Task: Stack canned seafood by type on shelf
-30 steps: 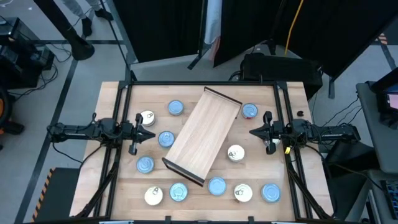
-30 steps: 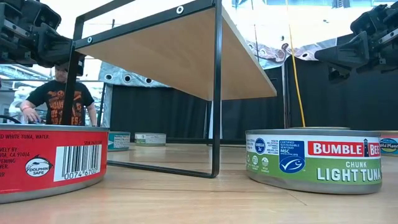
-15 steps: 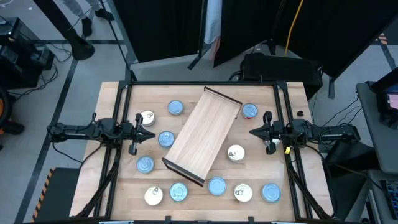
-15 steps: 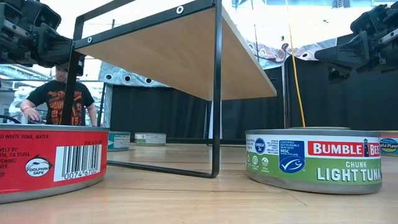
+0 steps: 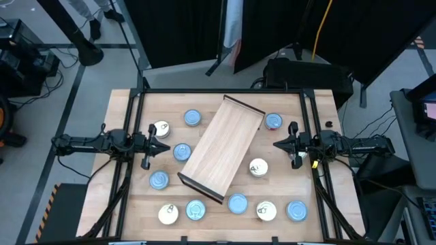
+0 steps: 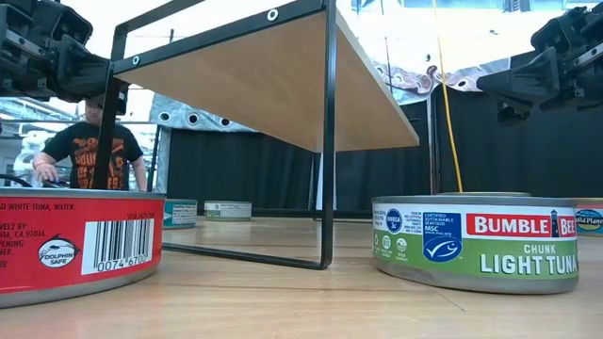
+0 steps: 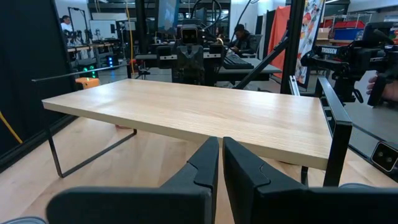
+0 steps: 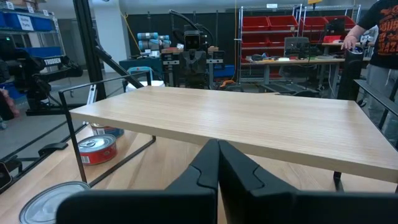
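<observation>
The shelf (image 5: 221, 150), a long light-wood board on black wire legs, stands slanting across the middle of the table. Flat round tins of canned seafood lie around it. Several are blue-topped, such as one (image 5: 182, 152) left of the shelf. Others are cream-topped with pull tabs, such as one (image 5: 258, 167) to its right. My left gripper (image 5: 168, 147) hovers shut at the table's left side and points level at the shelf (image 7: 186, 115). My right gripper (image 5: 275, 143) hovers shut at the right side, facing the shelf (image 8: 249, 127). Neither touches anything.
A row of tins lies along the near edge, among them a red-sided one (image 6: 75, 245) and a green-labelled one (image 6: 476, 240). Black frame rails (image 5: 136, 116) run along the table's sides. A person (image 6: 89, 151) stands in the room beyond the table.
</observation>
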